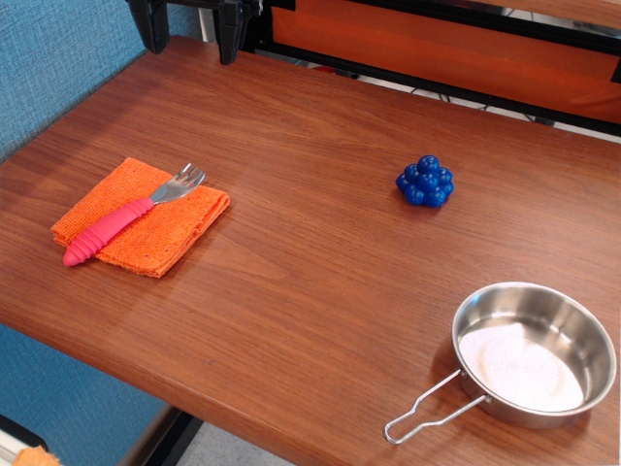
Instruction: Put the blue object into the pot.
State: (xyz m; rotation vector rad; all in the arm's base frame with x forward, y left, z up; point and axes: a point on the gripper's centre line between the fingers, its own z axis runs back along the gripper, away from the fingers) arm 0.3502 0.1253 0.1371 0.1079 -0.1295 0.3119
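The blue object (425,182), a small dark-blue cluster of round bumps, sits on the wooden table (310,252) right of centre. The pot (534,354), a shallow shiny steel pan with a thin wire loop handle pointing to the front left, stands empty at the front right, well in front of the blue object. My gripper (190,29) shows at the top left edge as two black fingers (151,27) spread apart with nothing between them. It is far from both the blue object and the pot.
A folded orange cloth (146,218) lies at the left with a pink-handled metal fork (126,216) on top. A blue wall lines the left side. A black and orange frame (437,49) runs along the table's back edge.
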